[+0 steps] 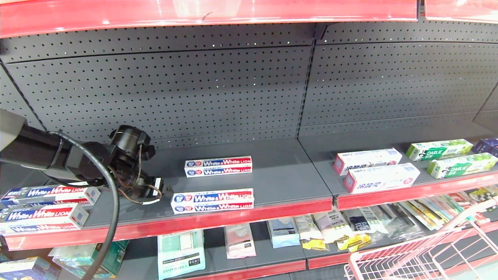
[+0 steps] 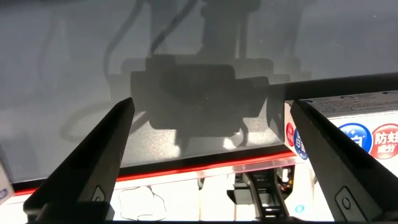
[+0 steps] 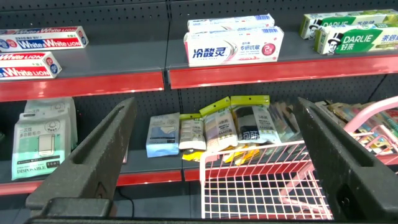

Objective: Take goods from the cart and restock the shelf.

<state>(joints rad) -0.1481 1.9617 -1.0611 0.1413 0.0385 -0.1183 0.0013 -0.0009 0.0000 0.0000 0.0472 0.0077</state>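
Observation:
My left gripper (image 1: 161, 192) rests low over the grey shelf (image 1: 280, 179), just left of the front red, white and blue toothpaste box (image 1: 212, 200). In the left wrist view the left gripper (image 2: 205, 155) is open with bare shelf between its fingers, and the box's end (image 2: 367, 124) lies just outside one finger (image 2: 339, 168). A second matching box (image 1: 218, 166) lies behind it. My right gripper (image 3: 211, 155) hangs open and empty above the pink wire cart (image 3: 261, 186), facing the shelves.
Two more matching boxes (image 1: 44, 206) lie at the shelf's left end. Pink-and-white boxes (image 1: 381, 177) and green boxes (image 1: 461, 165) fill the right bay. Packets (image 1: 334, 229) lie on the lower shelf. The cart's rim (image 1: 424, 252) stands at bottom right.

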